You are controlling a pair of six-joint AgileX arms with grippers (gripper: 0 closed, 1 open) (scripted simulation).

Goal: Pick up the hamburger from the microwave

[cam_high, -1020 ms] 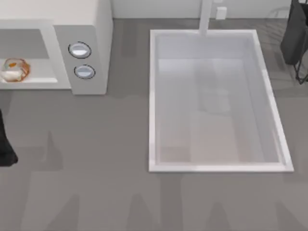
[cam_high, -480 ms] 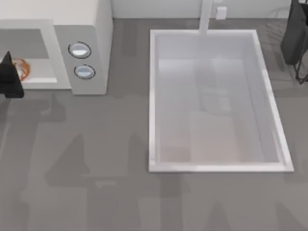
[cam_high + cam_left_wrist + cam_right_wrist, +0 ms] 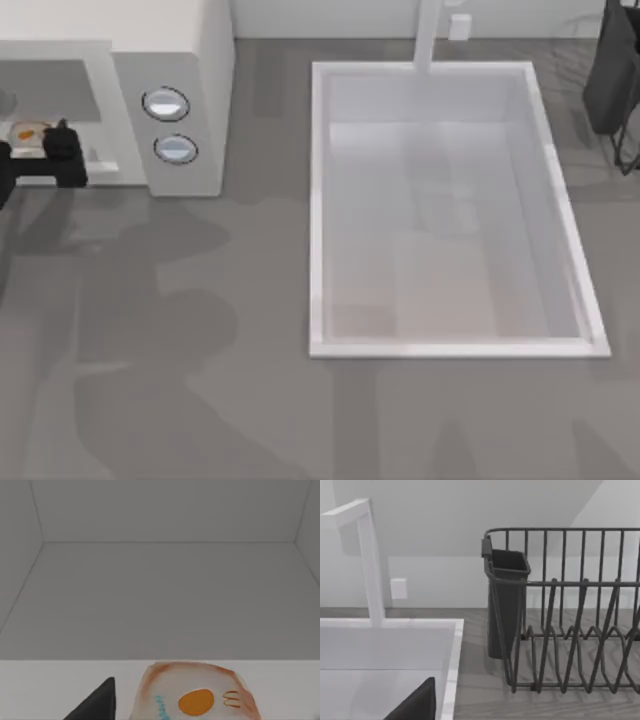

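The near part of the flat grey counter is bare apart from soft shadows. Farther in, on the counter's right half, a big white rectangular sink basin is sunk into it, with a white upright faucet at its far edge. In the right wrist view the faucet rises beside the basin's rim, and next to it stands a dark wire dish rack with a dark cutlery cup hooked on its end. That rack sits at the far right corner of the counter.

At the far left stands the large white boxy microwave, its wide grey-white cavity facing the near side and two round silvery-blue knobs on its side panel. The black left gripper is at the mouth of that cavity, just beside the small roundish hamburger, orange-brown and tan with whitish patches, which lies on the cavity floor near the front edge. From the left wrist the hamburger lies close in front, with one dark fingertip just beside it and apart from it. Whether the left gripper is spread or closed cannot be told.

Whether the right gripper is spread or closed cannot be told either.
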